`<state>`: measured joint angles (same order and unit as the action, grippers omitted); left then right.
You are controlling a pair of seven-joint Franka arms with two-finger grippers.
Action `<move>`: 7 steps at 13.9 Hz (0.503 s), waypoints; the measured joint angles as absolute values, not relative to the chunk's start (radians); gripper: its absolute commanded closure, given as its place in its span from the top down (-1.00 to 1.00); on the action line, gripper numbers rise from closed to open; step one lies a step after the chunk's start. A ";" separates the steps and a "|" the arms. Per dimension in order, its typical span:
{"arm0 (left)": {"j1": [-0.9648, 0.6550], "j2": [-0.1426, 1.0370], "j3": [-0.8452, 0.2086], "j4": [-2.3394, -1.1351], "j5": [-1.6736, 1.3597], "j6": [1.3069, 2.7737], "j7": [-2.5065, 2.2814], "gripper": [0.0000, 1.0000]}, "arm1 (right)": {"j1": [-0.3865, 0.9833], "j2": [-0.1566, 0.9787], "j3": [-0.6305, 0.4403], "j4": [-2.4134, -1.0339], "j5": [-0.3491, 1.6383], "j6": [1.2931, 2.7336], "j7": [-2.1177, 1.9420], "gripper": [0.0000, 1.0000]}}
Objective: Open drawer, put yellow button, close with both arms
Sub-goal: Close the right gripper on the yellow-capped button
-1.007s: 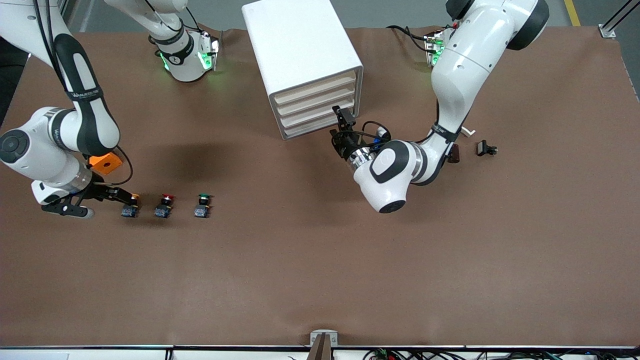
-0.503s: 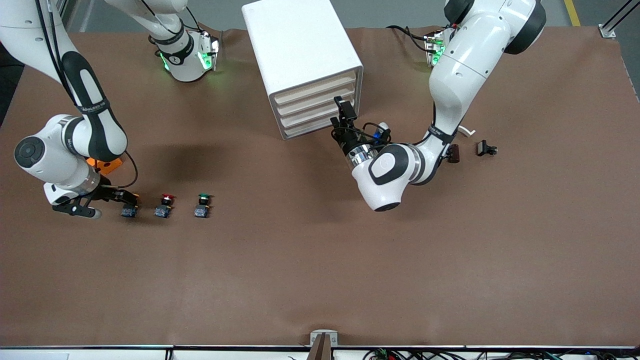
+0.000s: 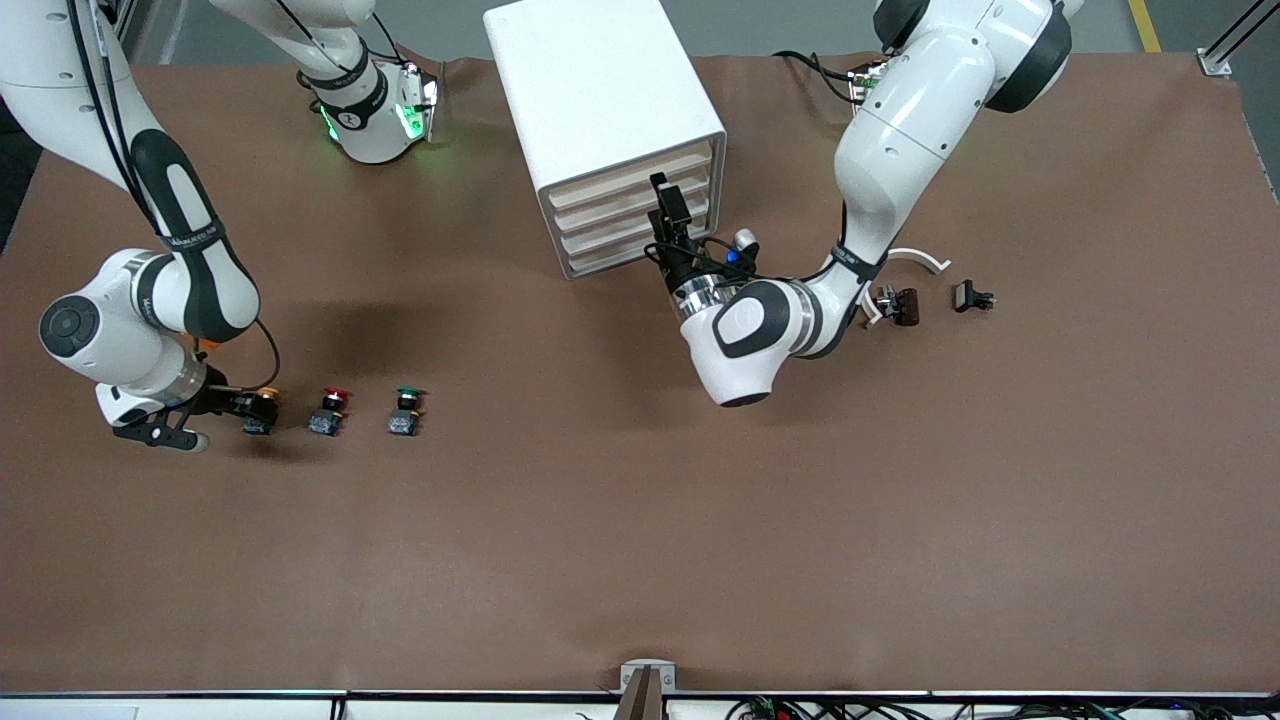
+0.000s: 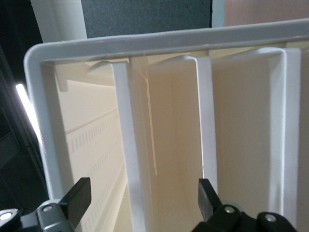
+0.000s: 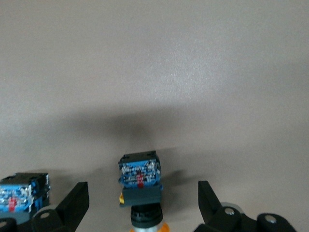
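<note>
The yellow button (image 3: 263, 407) lies on its side on the brown table, at the right arm's end of a row of buttons. My right gripper (image 3: 248, 406) is low at it and open; in the right wrist view the yellow button (image 5: 140, 180) lies between the spread fingers of the right gripper (image 5: 142, 205), untouched. The white cabinet (image 3: 600, 100) has its drawer (image 3: 622, 172) shut. My left gripper (image 3: 668, 198) is against the cabinet front, open; in the left wrist view the left gripper (image 4: 142, 200) straddles a white ledge (image 4: 126, 145) between cream drawer fronts. Which drawer, I cannot tell.
A red button (image 3: 328, 411) and a green button (image 3: 405, 411) lie beside the yellow one, toward the left arm's end. Small black parts (image 3: 972, 296) (image 3: 902, 304) and a white curved piece (image 3: 918, 258) lie near the left arm's forearm.
The left gripper has slid along the cabinet front toward the right arm's end and higher on the drawers. The right gripper has come down, open, around the yellow button.
</note>
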<state>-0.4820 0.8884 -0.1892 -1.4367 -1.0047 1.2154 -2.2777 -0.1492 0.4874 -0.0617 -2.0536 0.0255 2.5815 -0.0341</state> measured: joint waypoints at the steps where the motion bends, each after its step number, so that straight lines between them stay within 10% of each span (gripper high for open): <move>1: -0.488 0.891 -0.189 -1.439 -1.005 1.215 -2.279 0.52 | -0.149 0.505 -0.062 -2.042 0.026 2.582 -0.034 1.00; 4: -0.498 0.893 -0.189 -1.444 -1.010 1.214 -2.281 0.11 | -0.150 0.549 -0.062 -2.022 0.027 2.582 -0.033 1.00; 7: -0.505 0.893 -0.190 -1.444 -1.030 1.213 -2.305 -0.05 | -0.150 0.557 -0.062 -2.020 0.027 2.578 -0.033 -0.95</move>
